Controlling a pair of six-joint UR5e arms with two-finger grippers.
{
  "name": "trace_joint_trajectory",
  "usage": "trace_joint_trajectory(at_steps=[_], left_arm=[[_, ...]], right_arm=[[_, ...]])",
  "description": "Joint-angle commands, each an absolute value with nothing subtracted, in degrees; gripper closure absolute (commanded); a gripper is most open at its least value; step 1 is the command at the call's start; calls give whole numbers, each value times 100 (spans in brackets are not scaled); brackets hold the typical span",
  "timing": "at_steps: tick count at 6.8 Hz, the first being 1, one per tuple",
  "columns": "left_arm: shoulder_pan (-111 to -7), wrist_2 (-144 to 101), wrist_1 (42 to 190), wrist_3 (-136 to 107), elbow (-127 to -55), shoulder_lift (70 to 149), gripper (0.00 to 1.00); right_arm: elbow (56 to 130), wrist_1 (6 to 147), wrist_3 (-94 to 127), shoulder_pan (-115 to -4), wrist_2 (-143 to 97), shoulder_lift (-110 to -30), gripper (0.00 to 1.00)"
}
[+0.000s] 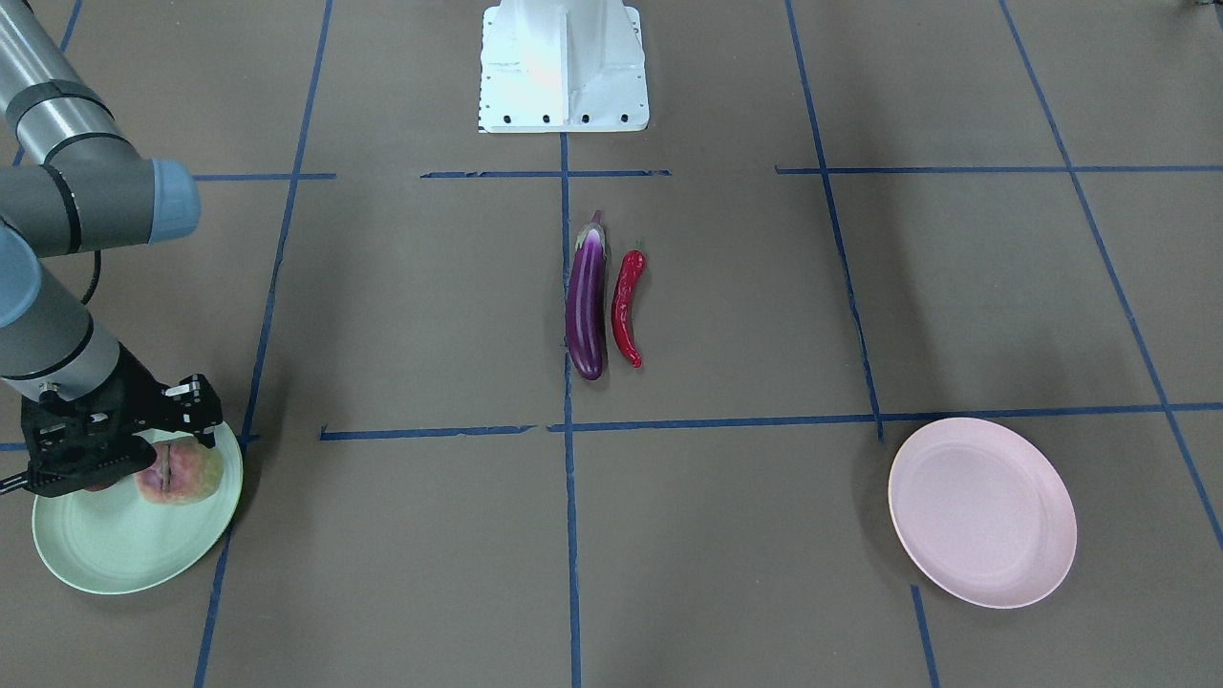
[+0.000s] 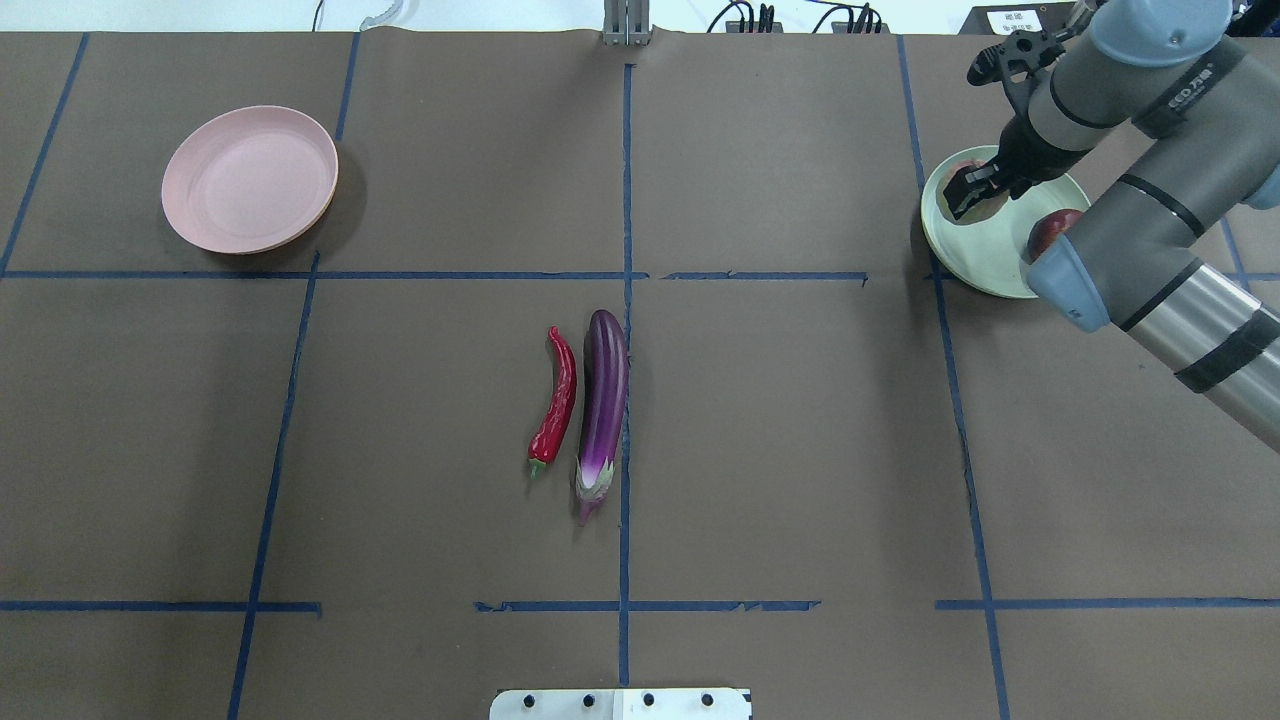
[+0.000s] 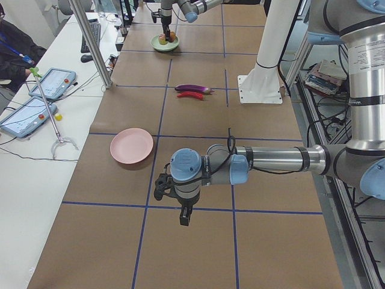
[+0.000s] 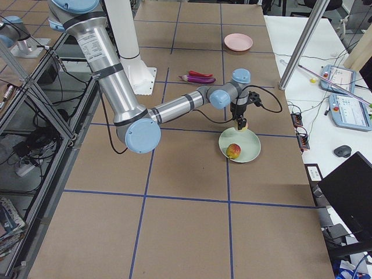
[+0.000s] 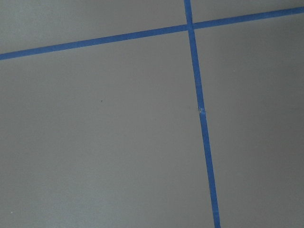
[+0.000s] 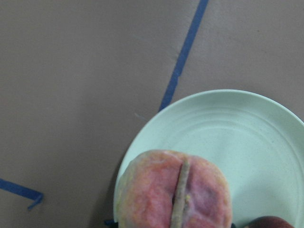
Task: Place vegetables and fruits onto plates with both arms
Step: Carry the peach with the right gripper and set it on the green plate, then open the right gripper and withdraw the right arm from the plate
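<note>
My right gripper (image 1: 143, 457) is low over the far side of the mint green plate (image 1: 124, 549), its jaws around the pale pink-green peach (image 1: 183, 474). In the right wrist view the peach (image 6: 175, 194) fills the bottom edge above the plate (image 6: 247, 142). The dark red pomegranate (image 2: 1050, 232) lies on the same plate. The purple eggplant (image 1: 586, 301) and red chili (image 1: 626, 306) lie side by side at the table's middle. The pink plate (image 1: 984, 511) stands bare. My left gripper (image 3: 183, 214) hangs over bare table past the pink plate; I cannot tell its state.
The white base block (image 1: 564, 62) stands at the robot's side of the table. Blue tape lines (image 1: 568, 425) cross the brown table. The right arm's elbow (image 2: 1130, 250) hangs over bare table. Operator tablets (image 3: 51, 84) lie on a side table.
</note>
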State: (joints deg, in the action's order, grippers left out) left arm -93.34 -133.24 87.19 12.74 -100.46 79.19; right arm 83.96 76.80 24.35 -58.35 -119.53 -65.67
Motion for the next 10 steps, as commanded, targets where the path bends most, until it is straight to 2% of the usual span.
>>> trace_joint_trajectory(at_steps=[1, 2, 4, 6, 8, 10], left_arm=[[-9334, -13324, 8719, 1274, -10046, 7919, 0], [-9334, -13324, 8710, 1274, -10046, 7919, 0], [-9334, -13324, 8719, 1274, -10046, 7919, 0], [-9334, -13316, 8754, 1283, -10081, 7928, 0], [-9229, -13315, 8771, 1310, -10195, 7954, 0], [-9202, -13324, 8841, 1283, -10511, 8050, 0]], right_arm=[[8043, 7497, 2312, -5880, -11997, -6688, 16], [8051, 7497, 2312, -5871, -11997, -6636, 0], [8068, 7584, 2312, -6045, -12206, -6452, 0], [8094, 7829, 2224, -6799, -13083, -6486, 0], [8138, 8101, 982, -7607, -13297, -6993, 0], [8287, 8332, -379, -8503, -13315, -7879, 0]])
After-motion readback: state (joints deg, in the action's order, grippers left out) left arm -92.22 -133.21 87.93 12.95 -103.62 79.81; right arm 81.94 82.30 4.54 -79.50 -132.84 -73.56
